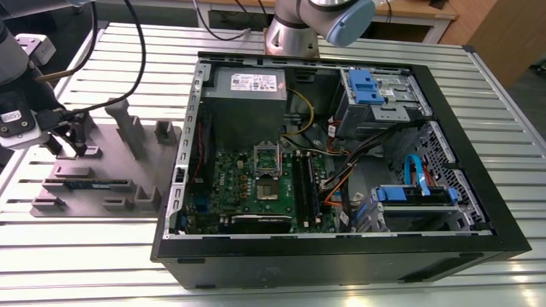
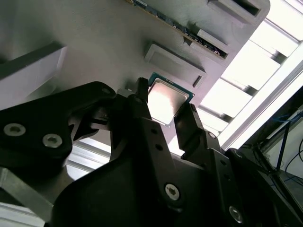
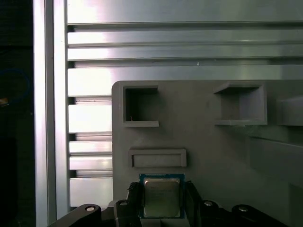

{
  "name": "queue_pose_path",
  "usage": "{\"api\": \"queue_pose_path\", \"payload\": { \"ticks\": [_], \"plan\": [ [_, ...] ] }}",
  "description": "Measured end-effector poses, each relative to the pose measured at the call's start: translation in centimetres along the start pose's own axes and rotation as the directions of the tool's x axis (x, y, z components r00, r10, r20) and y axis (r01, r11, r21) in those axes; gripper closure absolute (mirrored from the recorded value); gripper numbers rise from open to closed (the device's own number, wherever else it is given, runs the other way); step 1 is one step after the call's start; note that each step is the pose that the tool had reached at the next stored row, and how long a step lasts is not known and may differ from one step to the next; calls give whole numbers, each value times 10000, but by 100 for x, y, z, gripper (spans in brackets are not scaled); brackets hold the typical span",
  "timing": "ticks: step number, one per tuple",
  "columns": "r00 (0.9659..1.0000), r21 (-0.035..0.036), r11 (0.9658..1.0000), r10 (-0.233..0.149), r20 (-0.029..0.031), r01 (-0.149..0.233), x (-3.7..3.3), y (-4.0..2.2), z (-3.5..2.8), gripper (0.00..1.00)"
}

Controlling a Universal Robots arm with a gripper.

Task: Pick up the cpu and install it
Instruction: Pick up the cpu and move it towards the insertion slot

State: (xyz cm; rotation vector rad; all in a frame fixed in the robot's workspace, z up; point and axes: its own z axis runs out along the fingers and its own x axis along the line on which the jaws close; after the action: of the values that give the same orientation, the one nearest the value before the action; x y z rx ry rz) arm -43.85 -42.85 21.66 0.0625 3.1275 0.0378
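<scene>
Exterior view's left: arm wrist down low, gripper (image 1: 68, 142) over the grey moulded fixture plate (image 1: 102, 169), which lies on the slatted aluminium desk (image 1: 85, 249).

In both wrist views the cpu (image 3: 162, 196), a small flat square chip with a shiny silver metal top and a thin green rim, sits directly between the two black fingers (image 3: 135, 201). The fingers stand against two opposite edges of it. Judged as clamped on the chip, with no gap seen at either edge. Cannot tell whether the chip rests on the plate or is just clear of it. It is just beside a raised grey rectangular block (image 3: 157, 158) of the plate.

Orientation: silver top faces up toward the wrist and the chip lies flat. It is square, so there is no real long axis. Its edges run parallel to the block and to the plate's edge.

Moving right in the exterior view: open black tower case (image 1: 341, 256) lying on its side, right next to the plate. Inside it is the green motherboard (image 1: 230, 179), with the dark square metal-framed socket (image 1: 268, 190) near its middle. The socket's hinged frame appears raised, though I'm not certain.

Key relation: the socket lies toward the exterior view's right of the gripper, across the case wall — cpu not yet installed. Pick-up step is in hand.
</scene>
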Motion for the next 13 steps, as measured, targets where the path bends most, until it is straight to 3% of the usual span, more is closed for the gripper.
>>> {"api": "queue_pose_path", "payload": {
  "ticks": [4,13],
  "plan": [
    [10000,-4,10000,0,6,0,-1,2,-74,53],
    [10000,-4,10000,0,6,0,-5,8,-315,53]
  ]
}}
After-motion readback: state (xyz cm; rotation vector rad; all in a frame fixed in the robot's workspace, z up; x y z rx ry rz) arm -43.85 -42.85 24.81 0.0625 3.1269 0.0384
